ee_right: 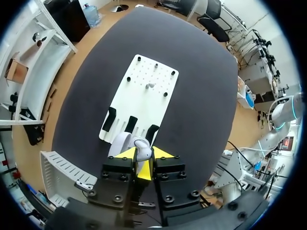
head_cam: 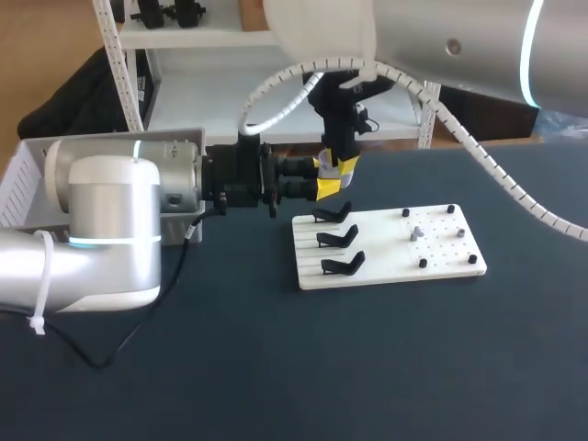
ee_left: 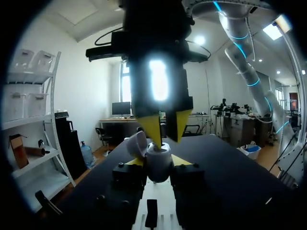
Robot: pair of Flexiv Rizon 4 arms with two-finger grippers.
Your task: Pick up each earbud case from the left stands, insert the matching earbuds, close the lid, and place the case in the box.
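My left gripper [ee_left: 159, 162] has its 2 fingers [ee_left: 136, 161] clamped on the sides of a white earbud case [ee_left: 158, 168]. The gap between them is only as wide as the case. The lid [ee_left: 136, 143] is open and tilted off to one side, and the mouth faces up.

My right gripper [ee_left: 166, 136] comes straight down from above, with its yellow ends right at the case mouth. It has a small white earbud in its grip. The 2 grippers meet in the air, with the left arm level and the right arm vertical.

The case is held off the table [head_cam: 367, 367], just past the back left corner of a white board [head_cam: 441, 250]. On the board's left part, 3 black stands [head_cam: 333, 239] sit in a row. On its right part there are holes, a few black pegs [head_cam: 423, 263] and 1 small grey piece [head_cam: 415, 232] near the middle. The white box [head_cam: 18, 184] is on the table's far left, behind my left arm and well apart from the board.
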